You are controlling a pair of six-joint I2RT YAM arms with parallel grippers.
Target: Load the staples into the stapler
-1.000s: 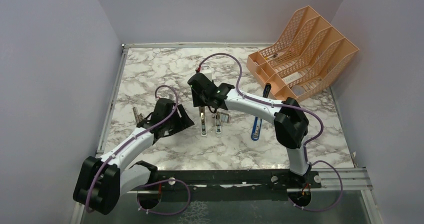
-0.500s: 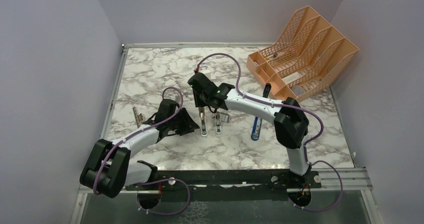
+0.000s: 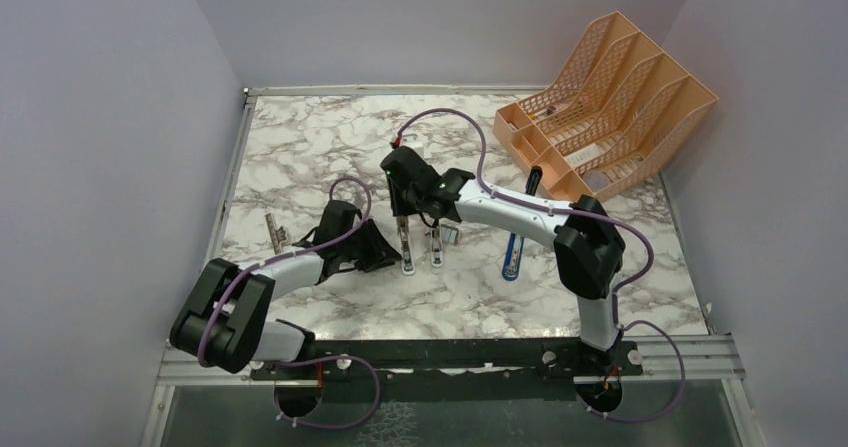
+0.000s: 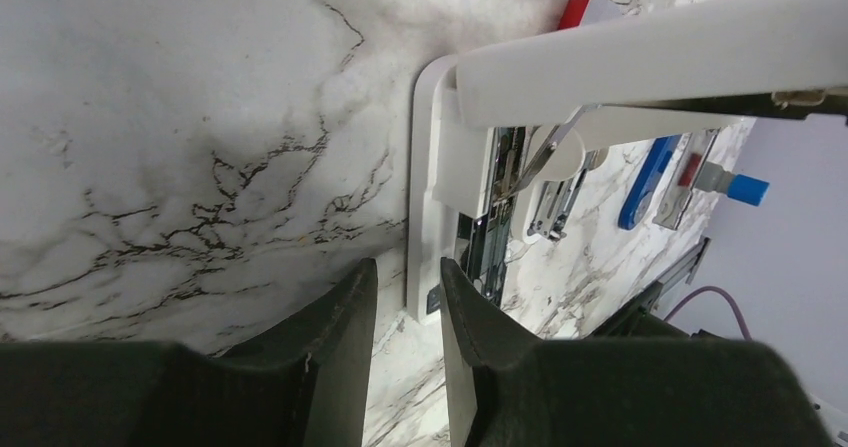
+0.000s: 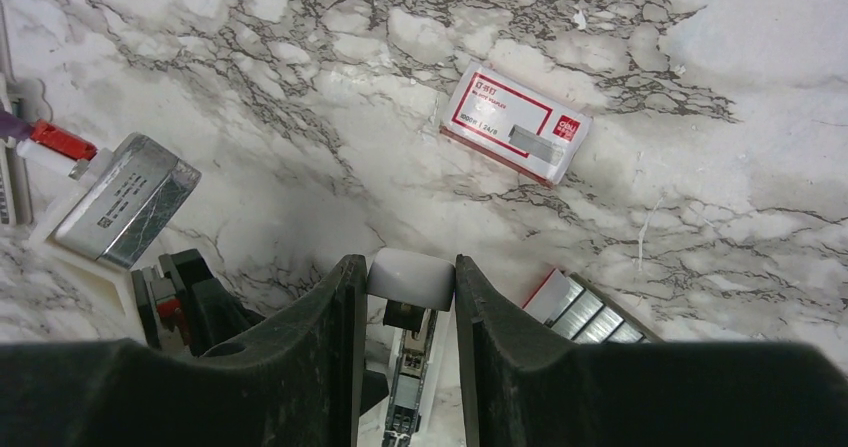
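Marble desk (image 3: 300, 147) – right tool (image 5: 408, 267) is pinching one white end of the stapler (image 4: 440, 157), left tool (image 4: 408, 265) straddles its base, can't tell if gripping – staples (image 5: 588, 314) sit just right of the right tool.

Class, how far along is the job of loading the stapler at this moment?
Done: the stapler is open, metal channel exposed. In hand: the right gripper clamps its white end; the left gripper straddles its base. Left: the staples lie beside it, unloaded; they must go in, then it closes.
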